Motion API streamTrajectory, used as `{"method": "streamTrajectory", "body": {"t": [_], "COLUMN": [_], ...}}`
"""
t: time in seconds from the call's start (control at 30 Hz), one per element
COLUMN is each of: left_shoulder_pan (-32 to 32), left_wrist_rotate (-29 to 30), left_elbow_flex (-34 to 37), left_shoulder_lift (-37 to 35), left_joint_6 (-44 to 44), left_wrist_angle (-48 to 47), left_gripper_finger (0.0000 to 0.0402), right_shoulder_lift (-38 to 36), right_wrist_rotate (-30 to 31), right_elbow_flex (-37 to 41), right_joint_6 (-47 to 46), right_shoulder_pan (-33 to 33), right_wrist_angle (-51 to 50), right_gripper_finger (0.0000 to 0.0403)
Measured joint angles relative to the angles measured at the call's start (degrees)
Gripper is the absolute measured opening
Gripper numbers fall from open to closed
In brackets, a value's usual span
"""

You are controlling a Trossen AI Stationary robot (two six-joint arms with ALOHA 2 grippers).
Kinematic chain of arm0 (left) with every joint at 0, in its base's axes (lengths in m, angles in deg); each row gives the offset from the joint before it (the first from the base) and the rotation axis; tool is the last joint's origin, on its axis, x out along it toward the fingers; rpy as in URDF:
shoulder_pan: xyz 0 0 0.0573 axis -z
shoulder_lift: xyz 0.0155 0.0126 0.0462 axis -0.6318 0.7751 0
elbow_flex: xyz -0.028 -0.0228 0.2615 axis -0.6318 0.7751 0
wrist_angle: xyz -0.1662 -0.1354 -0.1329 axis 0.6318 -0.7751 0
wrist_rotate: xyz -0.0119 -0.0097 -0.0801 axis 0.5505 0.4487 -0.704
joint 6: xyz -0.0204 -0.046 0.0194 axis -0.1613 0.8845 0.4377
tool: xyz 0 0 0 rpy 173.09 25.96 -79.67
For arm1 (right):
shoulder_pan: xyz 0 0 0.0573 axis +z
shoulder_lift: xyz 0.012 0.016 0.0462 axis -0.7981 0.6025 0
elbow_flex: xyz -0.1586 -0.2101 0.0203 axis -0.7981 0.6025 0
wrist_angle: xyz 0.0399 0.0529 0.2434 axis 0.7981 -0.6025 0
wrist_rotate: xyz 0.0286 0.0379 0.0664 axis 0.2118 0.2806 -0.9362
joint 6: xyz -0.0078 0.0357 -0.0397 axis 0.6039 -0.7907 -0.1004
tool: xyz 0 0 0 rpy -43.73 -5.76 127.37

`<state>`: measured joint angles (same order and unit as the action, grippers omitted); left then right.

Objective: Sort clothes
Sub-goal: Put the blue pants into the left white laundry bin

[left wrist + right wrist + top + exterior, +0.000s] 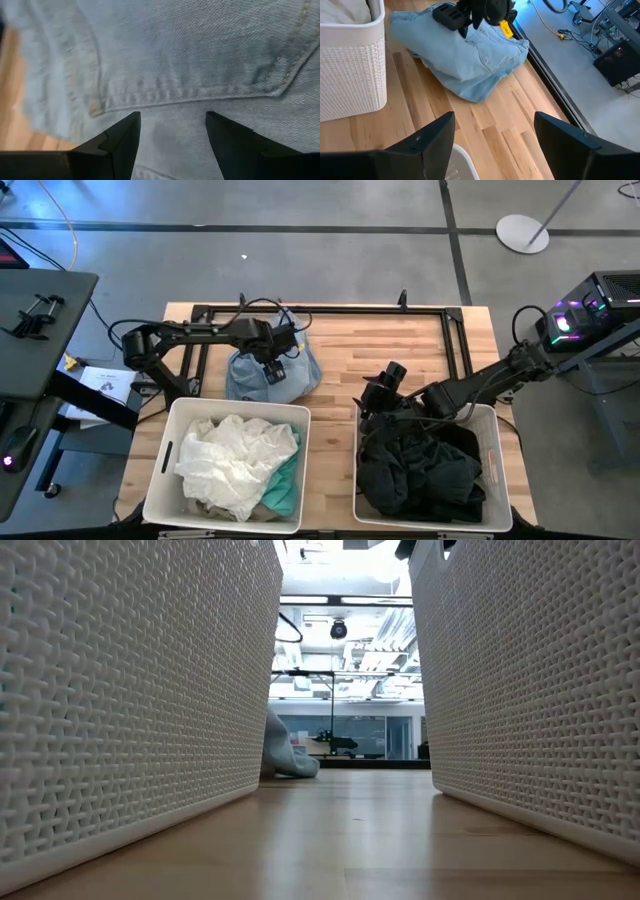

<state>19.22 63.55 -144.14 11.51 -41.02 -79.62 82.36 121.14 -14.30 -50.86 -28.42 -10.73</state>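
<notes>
A pale blue denim garment (pixel 300 375) lies crumpled on the wooden table beyond the left basket. It also shows in the right wrist view as the garment (pixel 470 65) and in the low view as a heap (pixel 285 755). My left gripper (pixel 272 365) points down over its middle, fingers open, a stitched pocket seam (pixel 190 92) just ahead of the tips (pixel 172 117). My right gripper (pixel 385 380) hangs open above the far left corner of the right basket, nothing between its fingers (pixel 495 120). My left gripper comes at the denim from above with its open fingers (pixel 125 130) on either side of a flat patch just below the pocket seam. Whether the tips touch the cloth, I cannot tell.
The left white basket (pixel 170 450) holds white (pixel 235 460) and teal (pixel 285 485) clothes. The right white basket (pixel 495 470) holds black and charcoal clothes (pixel 420 470). A black frame (pixel 330 308) runs along the table's far edge. Bare wood lies between the baskets (pixel 340 830).
</notes>
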Motion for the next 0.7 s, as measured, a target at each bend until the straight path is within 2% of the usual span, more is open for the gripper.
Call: {"method": "streamTrajectory", "body": {"t": [0.13, 0.23, 0.33, 0.47, 0.5, 0.7], "left_shoulder_pan": [-0.06, -0.05, 0.00, 0.05, 0.25, 2.10], "left_wrist_rotate": [-3.33, -3.66, -3.93, -5.12, -5.24, -4.01], "left_elbow_flex": [3.13, 4.84, 6.50, 7.77, 7.73, 3.62], "left_shoulder_lift": [0.37, 0.32, 0.34, 0.36, 0.38, -2.18], "left_joint_6": [-1.80, -1.92, -2.08, -4.41, -4.46, -4.22], "left_wrist_angle": [4.62, 6.61, 8.84, 10.90, 11.00, 9.06], "left_gripper_finger": [0.0213, 0.0193, 0.0142, 0.0031, 0.0017, 0.0002], "right_shoulder_lift": [0.00, 0.00, 0.00, 0.00, 0.00, 0.00], "right_wrist_rotate": [-0.01, -0.16, -0.20, -0.20, -0.20, -0.20], "right_elbow_flex": [0.00, 0.00, 0.00, 0.00, 0.00, 0.00], "right_joint_6": [-0.03, -0.03, 0.20, -0.02, -0.02, 0.11], "right_shoulder_pan": [0.00, 0.00, 0.00, 0.00, 0.00, 0.00], "right_wrist_angle": [0.14, 0.17, 0.38, 0.42, 0.41, 0.37], "right_gripper_finger": [0.0259, 0.0259, 0.0259, 0.0259, 0.0259, 0.0259]}}
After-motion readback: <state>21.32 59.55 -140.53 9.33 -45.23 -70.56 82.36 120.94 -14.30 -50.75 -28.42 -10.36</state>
